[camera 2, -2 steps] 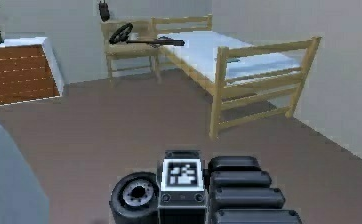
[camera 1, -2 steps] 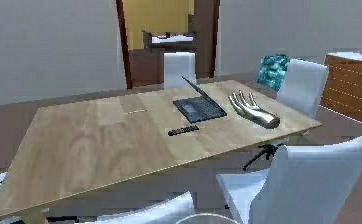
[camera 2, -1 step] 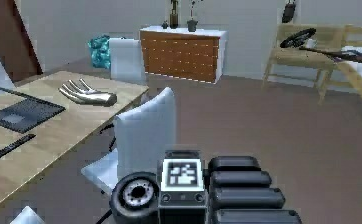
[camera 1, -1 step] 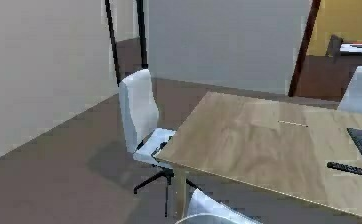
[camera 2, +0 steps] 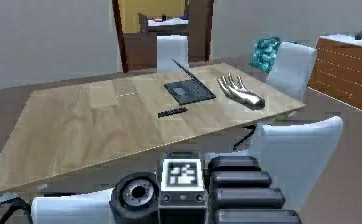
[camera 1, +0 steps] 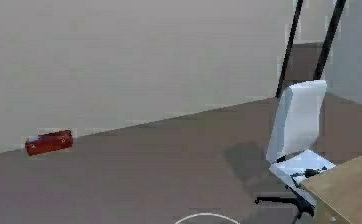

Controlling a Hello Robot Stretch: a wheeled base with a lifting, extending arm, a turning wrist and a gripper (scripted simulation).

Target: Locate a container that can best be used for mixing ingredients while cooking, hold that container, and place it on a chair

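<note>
Can't tell of any load in the jaws, low at the desk (camera 2: 79, 125) near edge. Can't place the mixing bowl from there: farther across, laptop (camera 2: 189, 88) and silver hand figure (camera 2: 240, 92). White chair (camera 2: 301, 150) just beside the arm.

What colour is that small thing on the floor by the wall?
The small thing is red; the forward view shows it best.

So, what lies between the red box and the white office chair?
Bare brown floor, seen in the forward view, from the red box to the white office chair.
</note>
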